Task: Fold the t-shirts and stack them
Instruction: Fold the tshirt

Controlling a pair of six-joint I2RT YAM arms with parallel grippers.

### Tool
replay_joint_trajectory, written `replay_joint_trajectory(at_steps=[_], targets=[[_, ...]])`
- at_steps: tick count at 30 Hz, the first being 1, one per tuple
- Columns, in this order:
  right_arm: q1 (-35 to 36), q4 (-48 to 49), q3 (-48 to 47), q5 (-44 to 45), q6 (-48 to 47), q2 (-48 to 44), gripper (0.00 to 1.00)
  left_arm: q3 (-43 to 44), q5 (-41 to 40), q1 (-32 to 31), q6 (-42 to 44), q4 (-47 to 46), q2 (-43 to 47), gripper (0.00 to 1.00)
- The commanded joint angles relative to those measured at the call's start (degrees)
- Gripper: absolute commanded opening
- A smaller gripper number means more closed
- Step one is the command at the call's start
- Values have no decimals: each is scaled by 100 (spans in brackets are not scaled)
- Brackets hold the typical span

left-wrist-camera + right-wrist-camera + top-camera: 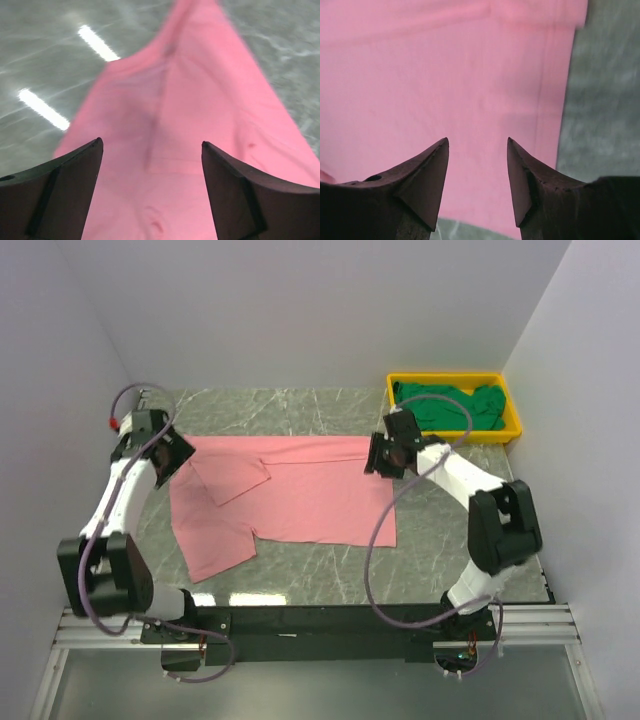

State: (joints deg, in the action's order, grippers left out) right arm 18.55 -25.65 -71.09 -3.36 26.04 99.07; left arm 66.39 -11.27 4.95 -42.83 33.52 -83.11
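Observation:
The pink t-shirt point(290, 500) lies spread flat on the table, with one sleeve folded over near its left end and the other sticking out at the front left. My left gripper point(176, 462) hovers over the shirt's left end, open and empty; pink cloth point(170, 125) fills the gap between its fingers. My right gripper point(384, 455) hovers over the shirt's far right corner, open and empty, with the pink cloth point(445, 75) below it. The dark green t-shirt point(452, 406) lies bunched in the yellow tray point(512, 430).
The yellow tray stands at the back right of the grey marble table point(300, 410). White walls close in the left, back and right sides. The shirt's right hem point(565, 100) borders bare table.

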Motion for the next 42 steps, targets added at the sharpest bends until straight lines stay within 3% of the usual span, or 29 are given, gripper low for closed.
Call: replay_joint_trajectory(at_steps=[1, 7, 16, 21, 32, 42], targets=[[158, 156, 911, 186, -82, -677, 57, -845, -217, 330, 55, 208, 505, 86], [334, 280, 2133, 98, -55, -1776, 58, -2023, -103, 665, 73, 164, 990, 85], [360, 447, 2846, 72, -126, -2550, 58, -2060, -174, 797, 248, -249, 516, 72], [369, 561, 3013, 10, -126, -2629, 58, -2033, -209, 841, 301, -293, 252, 64], [518, 737, 3092, -192, -117, -2331, 55, -2034, -306, 981, 319, -126, -249, 61], [984, 587, 2978, -95, -108, -1962, 50, -2086, -227, 1008, 363, -152, -162, 62]])
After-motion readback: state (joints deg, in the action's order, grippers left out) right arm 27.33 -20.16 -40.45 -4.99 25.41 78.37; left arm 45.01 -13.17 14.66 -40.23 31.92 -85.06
